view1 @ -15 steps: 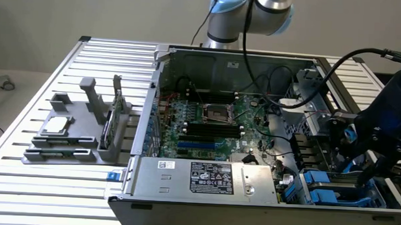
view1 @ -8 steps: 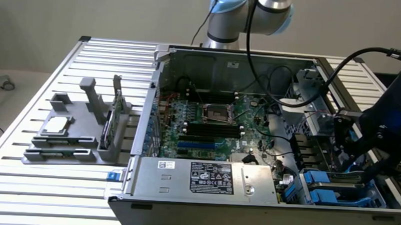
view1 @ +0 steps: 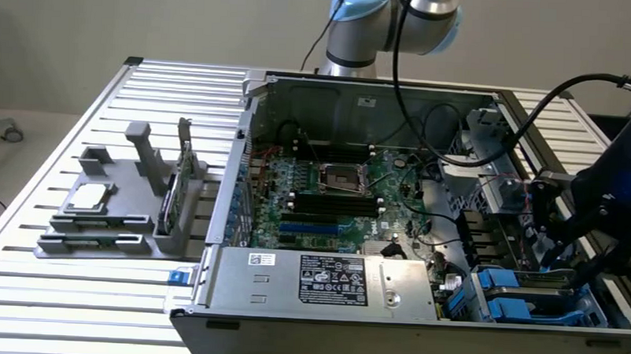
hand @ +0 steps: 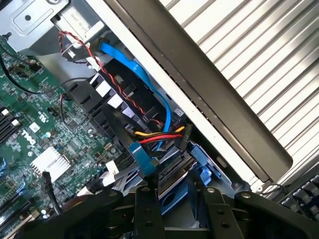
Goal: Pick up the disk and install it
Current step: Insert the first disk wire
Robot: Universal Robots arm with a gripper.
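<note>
At the case's (view1: 394, 343) bay (view1: 521, 302) corner, the gripper (hand: 176, 191) clamps the disk (hand: 174, 199) edge-on, just beside the wires (hand: 157, 137) (and a blue cable (hand: 149, 79)), so any tilt could, I judge, snag them or jam it.

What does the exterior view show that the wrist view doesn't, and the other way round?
Exterior view: the arm behind the computer case, the grey fixture with the small silver chip, the power supply and the CPU socket.
Wrist view: the gripper from close up, a blue flat cable and red and yellow wires.
Both: the green motherboard, the slatted table and blue drive carriers.
</note>
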